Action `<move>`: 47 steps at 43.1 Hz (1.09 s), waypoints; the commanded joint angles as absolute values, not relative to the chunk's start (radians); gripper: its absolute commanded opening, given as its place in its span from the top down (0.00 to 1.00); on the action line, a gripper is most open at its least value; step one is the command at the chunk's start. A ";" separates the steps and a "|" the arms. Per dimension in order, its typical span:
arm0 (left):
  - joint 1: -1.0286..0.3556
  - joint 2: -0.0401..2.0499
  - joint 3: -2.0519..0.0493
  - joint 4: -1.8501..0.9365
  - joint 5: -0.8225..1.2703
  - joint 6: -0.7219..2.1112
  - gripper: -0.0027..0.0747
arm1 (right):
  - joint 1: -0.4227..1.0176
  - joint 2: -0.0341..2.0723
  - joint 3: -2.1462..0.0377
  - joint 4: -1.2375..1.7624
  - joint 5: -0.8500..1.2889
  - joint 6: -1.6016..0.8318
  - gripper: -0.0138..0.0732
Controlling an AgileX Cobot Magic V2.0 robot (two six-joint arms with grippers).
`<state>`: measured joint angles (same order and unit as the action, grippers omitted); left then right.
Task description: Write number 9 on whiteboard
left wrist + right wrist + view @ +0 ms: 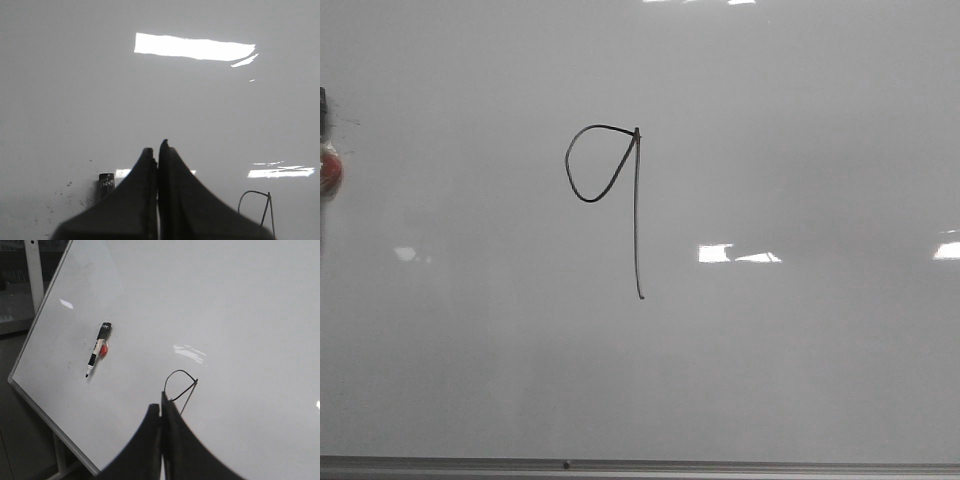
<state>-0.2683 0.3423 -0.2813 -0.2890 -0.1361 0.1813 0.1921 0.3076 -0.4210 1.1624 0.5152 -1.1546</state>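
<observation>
The whiteboard (800, 380) fills the front view, glossy pale grey with bright reflections and a thin grey frame along the bottom. The number 9 (636, 220) is drawn on it in thin black line, a teardrop loop joined to a long straight stem. Part of it shows in the left wrist view (265, 210) and in the right wrist view (181, 387). A black marker (97, 351) with a red blob on it sticks to the board left of the 9; its end shows in the left wrist view (106, 184). My left gripper (156, 148) and right gripper (160, 407) are shut and empty.
The marker and its red blob (328, 172) sit at the far left edge of the front view. The board's left edge and its stand legs (60, 460) show in the right wrist view, with dark floor beyond. Faint dark smudges lie near the marker.
</observation>
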 commanded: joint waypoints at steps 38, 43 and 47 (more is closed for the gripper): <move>-0.259 0.312 -0.245 -0.153 -0.192 0.176 0.99 | 0.187 0.315 -0.445 1.203 0.478 -1.155 0.91; -0.197 0.214 -0.198 -0.151 -0.057 0.176 0.99 | 0.187 0.315 -0.445 1.203 0.478 -1.155 0.91; -0.135 0.123 -0.169 -0.151 0.081 0.170 0.99 | 0.187 0.315 -0.445 1.203 0.478 -1.155 0.91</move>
<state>-0.1776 0.1728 -0.1589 -0.1555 0.0489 0.1813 0.1921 0.3076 -0.4210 1.1624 0.5146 -1.1532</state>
